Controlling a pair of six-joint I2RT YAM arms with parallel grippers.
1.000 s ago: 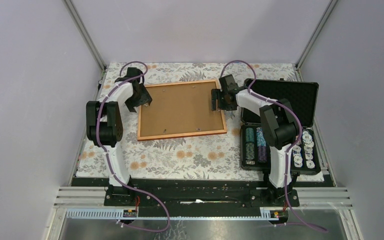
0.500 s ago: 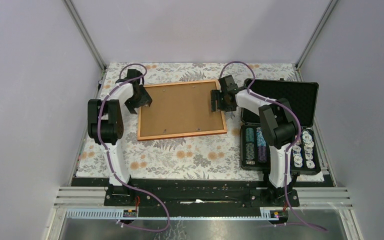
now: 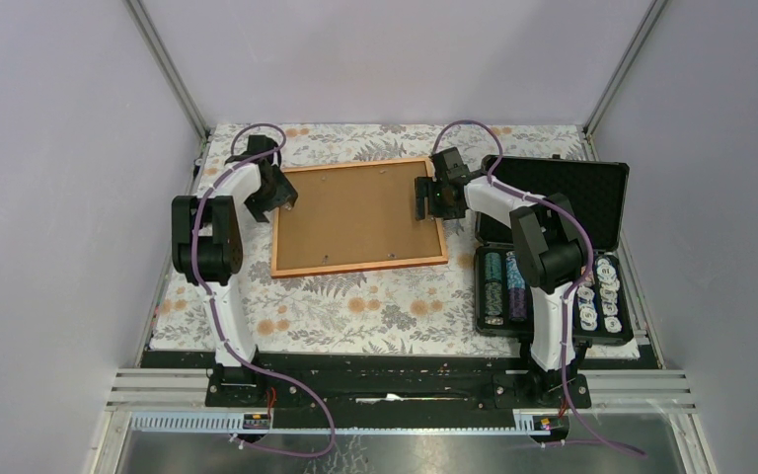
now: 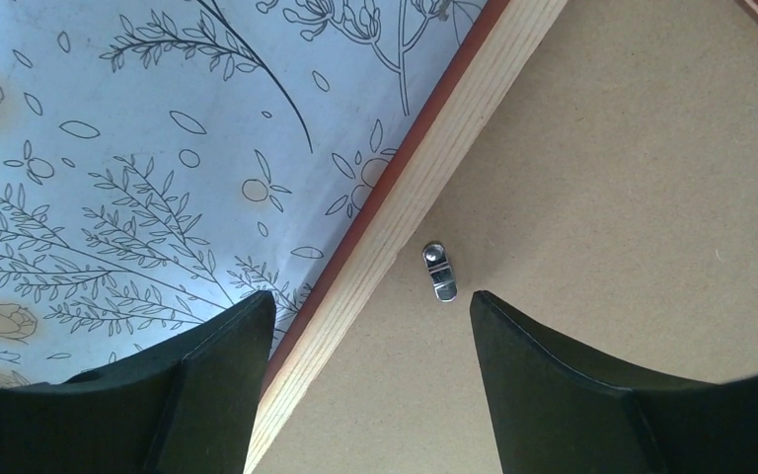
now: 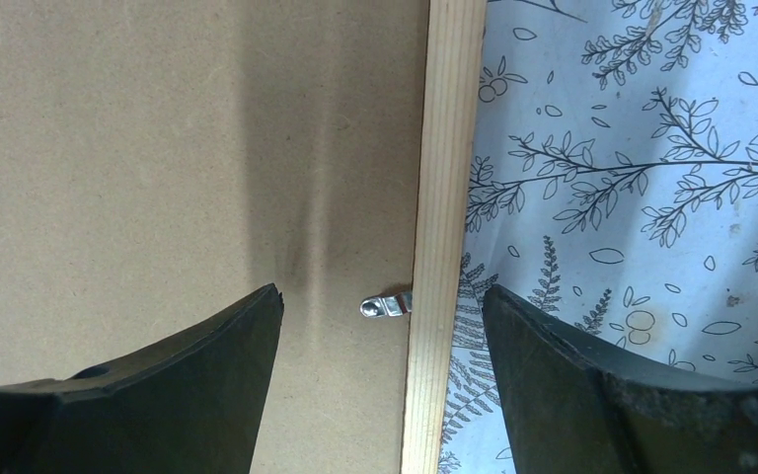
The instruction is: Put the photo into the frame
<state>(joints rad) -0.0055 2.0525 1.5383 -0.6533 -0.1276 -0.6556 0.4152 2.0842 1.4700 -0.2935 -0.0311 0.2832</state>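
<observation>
- Frame (image 3: pixel 360 266) lay face down on the desk (image 3: pixel 355 306), backing board (image 3: pixel 355 212) seated inside; photo not visible
- Left claw (image 4: pixel 372 301) and right claw (image 5: pixel 383 296) hung released and empty, each straddling a side rail
- Probably light, stiff wood; thin rails looked the best hold, metal tabs (image 4: pixel 439 272) small and fiddly

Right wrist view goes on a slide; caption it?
Right gripper, jaws open, above the frame's rail, a metal clip and the backing board.
</observation>
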